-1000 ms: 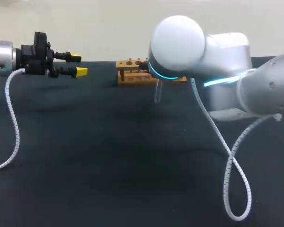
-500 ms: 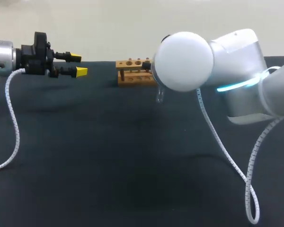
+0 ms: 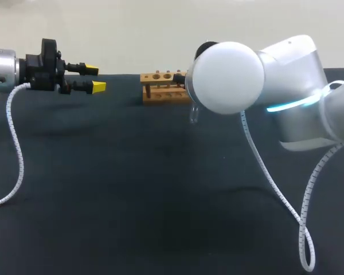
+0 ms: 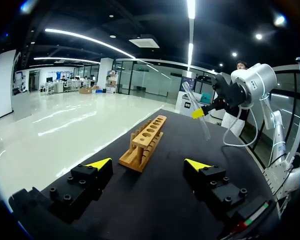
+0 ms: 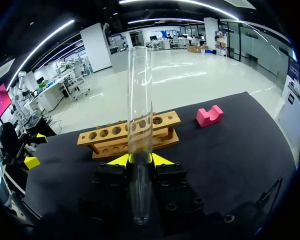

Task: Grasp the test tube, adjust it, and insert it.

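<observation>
Near the rack: you have the test tube held roughly upright above the table, clear of the holes, not yet inserted.
Right gripper: yellow tips pinch the tube around mid-length, from both sides.
Left gripper: fingers spread, empty, well apart from the rack.
Handling: judged light, rigid, slippery and breakable; grip the body gently, never the rim.

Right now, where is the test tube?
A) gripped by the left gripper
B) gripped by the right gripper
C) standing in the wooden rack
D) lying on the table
B: the test tube is clamped between the right gripper's yellow tips, with the wooden rack ahead of it; the left gripper is open and empty.
</observation>
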You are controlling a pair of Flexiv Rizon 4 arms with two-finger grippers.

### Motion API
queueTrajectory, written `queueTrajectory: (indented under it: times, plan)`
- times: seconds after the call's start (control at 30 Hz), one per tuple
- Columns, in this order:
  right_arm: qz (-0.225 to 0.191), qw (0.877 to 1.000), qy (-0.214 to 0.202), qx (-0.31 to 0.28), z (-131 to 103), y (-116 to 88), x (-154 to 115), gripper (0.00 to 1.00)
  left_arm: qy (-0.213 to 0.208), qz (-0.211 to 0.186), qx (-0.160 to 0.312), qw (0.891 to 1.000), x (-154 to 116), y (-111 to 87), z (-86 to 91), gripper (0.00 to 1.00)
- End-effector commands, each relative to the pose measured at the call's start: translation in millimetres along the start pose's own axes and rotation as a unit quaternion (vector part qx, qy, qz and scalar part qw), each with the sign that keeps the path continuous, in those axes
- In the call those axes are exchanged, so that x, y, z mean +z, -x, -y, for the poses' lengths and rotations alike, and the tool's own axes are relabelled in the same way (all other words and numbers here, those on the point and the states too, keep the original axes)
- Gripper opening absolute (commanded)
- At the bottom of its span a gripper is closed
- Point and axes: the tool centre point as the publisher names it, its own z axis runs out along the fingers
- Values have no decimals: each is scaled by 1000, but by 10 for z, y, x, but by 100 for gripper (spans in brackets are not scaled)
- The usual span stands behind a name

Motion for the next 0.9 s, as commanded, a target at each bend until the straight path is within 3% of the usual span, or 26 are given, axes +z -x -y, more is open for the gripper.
queueTrajectory:
  times: [0.03,0.1,0.43,0.9]
  plan:
    - [2,1000,1,0,8,-8,0,0,0,2,2,1000,-3,-15,-1,100]
    - [2,1000,1,0,8,-8,0,0,0,2,2,1000,-3,-15,-1,100]
    - [143,990,-14,16,-77,364,150,0,0,2,2,1000,-3,-15,-1,100]
    - [276,961,-22,-3,-85,890,96,0,0,2,2,1000,-3,-15,-1,100]
